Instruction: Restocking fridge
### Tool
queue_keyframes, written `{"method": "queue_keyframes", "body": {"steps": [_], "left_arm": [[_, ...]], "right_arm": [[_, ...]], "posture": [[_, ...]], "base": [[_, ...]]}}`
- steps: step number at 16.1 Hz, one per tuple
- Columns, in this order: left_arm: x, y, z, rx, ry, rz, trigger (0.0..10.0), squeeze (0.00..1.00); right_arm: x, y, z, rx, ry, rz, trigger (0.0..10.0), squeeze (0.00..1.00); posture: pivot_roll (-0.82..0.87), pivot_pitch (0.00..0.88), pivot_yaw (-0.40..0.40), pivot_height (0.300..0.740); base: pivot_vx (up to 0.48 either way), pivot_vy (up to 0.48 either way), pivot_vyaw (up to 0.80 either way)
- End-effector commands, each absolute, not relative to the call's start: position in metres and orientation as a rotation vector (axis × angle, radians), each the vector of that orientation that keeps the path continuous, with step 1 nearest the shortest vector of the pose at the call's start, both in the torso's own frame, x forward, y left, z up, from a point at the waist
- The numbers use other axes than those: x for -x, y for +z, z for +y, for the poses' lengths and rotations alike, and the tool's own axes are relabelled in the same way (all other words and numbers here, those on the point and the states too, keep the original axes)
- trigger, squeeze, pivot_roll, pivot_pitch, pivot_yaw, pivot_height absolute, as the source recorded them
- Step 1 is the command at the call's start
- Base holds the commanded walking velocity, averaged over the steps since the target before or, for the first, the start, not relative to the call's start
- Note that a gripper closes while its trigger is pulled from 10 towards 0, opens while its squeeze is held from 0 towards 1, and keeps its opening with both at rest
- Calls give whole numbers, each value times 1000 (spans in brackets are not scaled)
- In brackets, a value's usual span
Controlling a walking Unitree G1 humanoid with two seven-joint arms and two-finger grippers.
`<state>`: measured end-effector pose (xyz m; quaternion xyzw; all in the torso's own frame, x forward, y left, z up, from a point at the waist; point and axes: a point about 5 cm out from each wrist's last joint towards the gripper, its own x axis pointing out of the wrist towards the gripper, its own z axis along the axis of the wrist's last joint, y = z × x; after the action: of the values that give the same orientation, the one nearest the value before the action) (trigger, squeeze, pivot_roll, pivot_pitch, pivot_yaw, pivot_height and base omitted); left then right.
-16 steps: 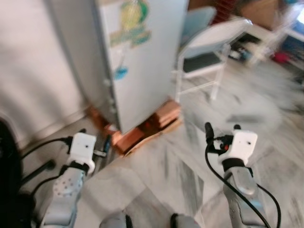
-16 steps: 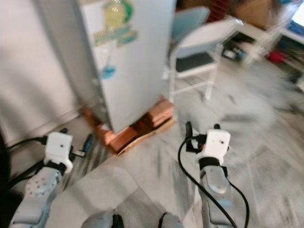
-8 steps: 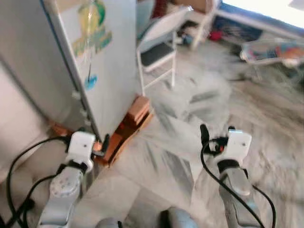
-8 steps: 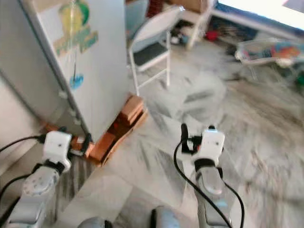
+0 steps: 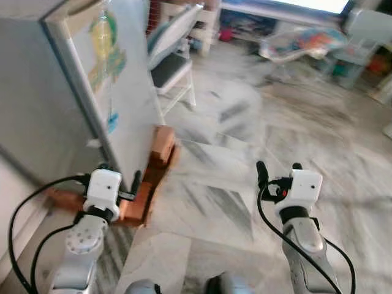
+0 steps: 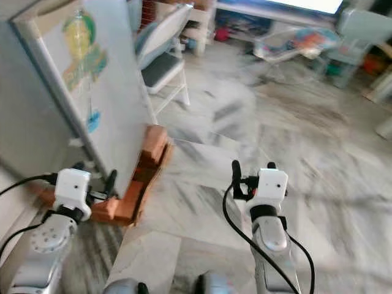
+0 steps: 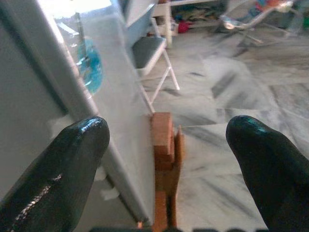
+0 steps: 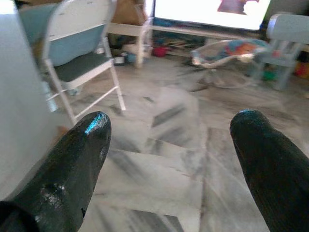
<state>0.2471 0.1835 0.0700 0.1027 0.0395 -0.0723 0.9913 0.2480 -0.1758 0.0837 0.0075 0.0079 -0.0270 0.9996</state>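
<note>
The fridge (image 5: 67,104) stands at the left, grey-sided, its white door (image 5: 125,79) shut and carrying a green and yellow sticker. It rests on orange-brown bricks (image 5: 157,160). My left gripper (image 5: 119,176) is held low, close to the fridge's bottom front corner, open with nothing between its fingers (image 7: 72,159). My right gripper (image 5: 278,168) hovers over the marble floor to the right, also open and empty, its fingers (image 8: 77,159) spread wide. The views are blurred by motion.
A white folding chair (image 5: 173,54) with a dark seat stands just beyond the fridge. Farther back are a colourful baby bouncer (image 5: 300,41), a pale blue small chair (image 5: 362,27) and a low shelf with clutter (image 5: 245,24). Grey marble floor (image 5: 245,122) stretches ahead.
The whole picture has swung: the fridge has slid to the left of the views and more of the room and floor shows. Both arms keep the same pose, fingers still apart.
</note>
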Motion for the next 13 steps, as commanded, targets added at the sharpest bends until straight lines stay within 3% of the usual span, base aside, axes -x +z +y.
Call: {"method": "queue_keyframes", "body": {"steps": [1, 7, 10, 13], "left_arm": [[-249, 71, 173, -183, -173, 83, 10000, 0], [-250, 73, 170, -185, -179, 59, 10000, 0], [-255, 75, 165, -168, -190, 37, 10000, 0], [-252, 72, 170, -40, -233, 112, 10000, 0]], "right_arm": [[-247, 84, -184, 0, -77, 19, 10000, 0], [-248, 84, -182, 4, -67, 15, 10000, 0], [-252, 86, -182, 7, -65, 7, 10000, 0], [-254, 88, -185, 16, -65, 5, 10000, 0]], "posture": [[65, 109, -36, 740], [65, 108, -41, 740], [68, 105, -45, 740], [74, 115, -52, 740]], "base": [[255, 405, 0], [165, 417, 0], [0, 0, 0], [0, 0, 0]]}}
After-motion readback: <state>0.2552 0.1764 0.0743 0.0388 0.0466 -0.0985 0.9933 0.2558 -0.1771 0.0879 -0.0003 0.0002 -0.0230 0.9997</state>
